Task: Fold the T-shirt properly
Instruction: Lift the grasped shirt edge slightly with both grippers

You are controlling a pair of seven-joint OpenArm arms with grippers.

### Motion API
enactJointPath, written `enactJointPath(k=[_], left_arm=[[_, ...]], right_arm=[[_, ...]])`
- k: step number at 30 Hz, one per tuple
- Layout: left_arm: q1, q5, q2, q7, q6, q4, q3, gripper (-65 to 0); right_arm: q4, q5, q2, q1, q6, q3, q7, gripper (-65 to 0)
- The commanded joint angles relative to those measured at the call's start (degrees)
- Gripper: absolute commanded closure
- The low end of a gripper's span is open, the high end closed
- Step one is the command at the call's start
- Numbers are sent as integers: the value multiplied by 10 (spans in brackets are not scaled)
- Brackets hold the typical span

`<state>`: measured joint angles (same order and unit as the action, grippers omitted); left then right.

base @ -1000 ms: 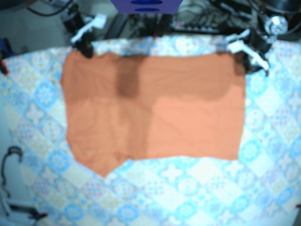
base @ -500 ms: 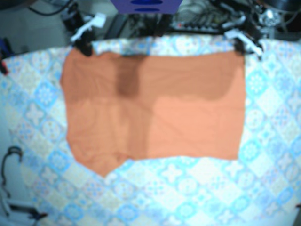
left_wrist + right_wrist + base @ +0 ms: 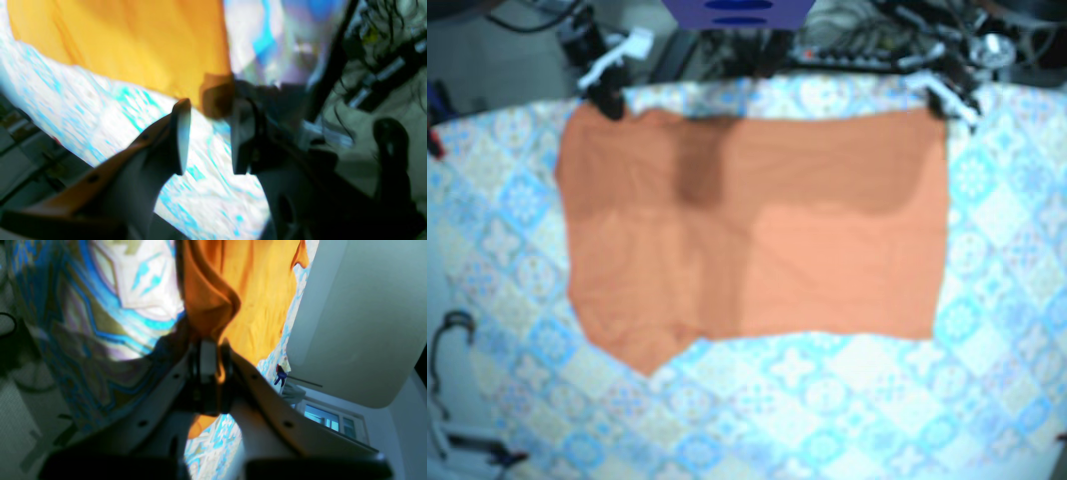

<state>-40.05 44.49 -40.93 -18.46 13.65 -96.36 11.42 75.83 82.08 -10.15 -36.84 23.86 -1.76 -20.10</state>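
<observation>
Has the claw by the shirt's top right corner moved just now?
Yes. The left gripper has come down to the shirt's top right corner.

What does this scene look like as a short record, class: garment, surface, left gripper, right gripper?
garment: orange T-shirt, lying flat, with darker shadows across it
surface: blue patterned tablecloth
left gripper: jaws open, a shirt corner just beyond their tips, nothing clamped
right gripper: jaws shut on a bunched corner of the shirt
</observation>
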Motion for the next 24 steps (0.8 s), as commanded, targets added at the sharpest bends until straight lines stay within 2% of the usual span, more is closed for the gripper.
enactJointPath(k=[1, 20, 24], left_arm=[[-3, 0, -9, -3, -7, 0, 0, -200], [5, -1, -7, -2, -7, 20, 1, -202], [24, -1, 1, -2, -7, 21, 5, -253]], right_arm=[[7, -7, -4, -5, 11, -1, 0, 0], [7, -7, -4, -5, 11, 22, 2, 0], [7, -7, -4, -5, 11, 22, 2, 0]])
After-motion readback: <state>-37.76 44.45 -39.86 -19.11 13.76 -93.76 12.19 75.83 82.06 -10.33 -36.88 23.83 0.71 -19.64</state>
